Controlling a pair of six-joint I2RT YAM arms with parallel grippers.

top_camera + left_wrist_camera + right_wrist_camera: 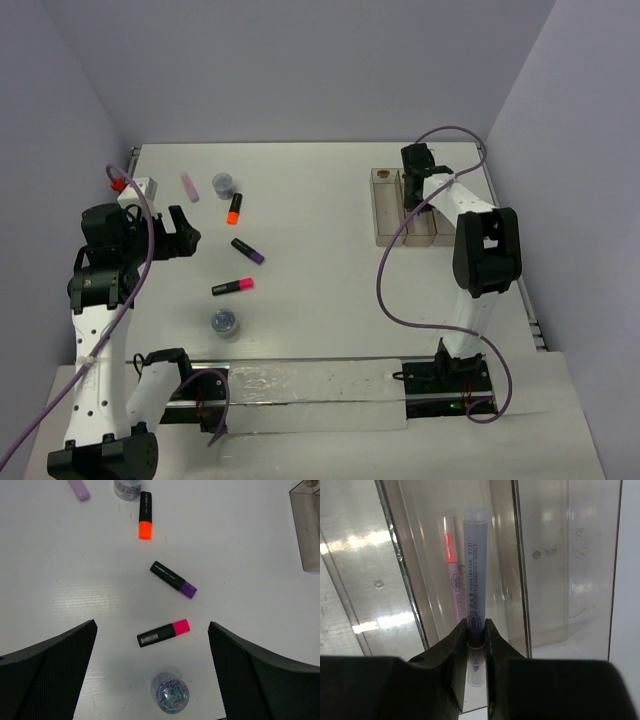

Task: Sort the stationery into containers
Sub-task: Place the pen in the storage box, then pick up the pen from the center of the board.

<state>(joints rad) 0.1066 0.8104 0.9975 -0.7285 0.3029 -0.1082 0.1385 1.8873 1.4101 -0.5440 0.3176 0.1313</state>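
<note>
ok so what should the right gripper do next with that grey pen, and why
Probably open the right gripper and let go. It pinches the thin grey highlighter pen, which already points down into one compartment of the clear plastic bin, beside a thin pink pen lying there.

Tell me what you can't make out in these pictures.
- Top external: what lies in the containers; the right end effector partly covers them.
- Left wrist: the far pot, cut off by the top edge.
- Right wrist: whether the pink stick and the grey stick share a compartment; clear walls and glare.
</note>
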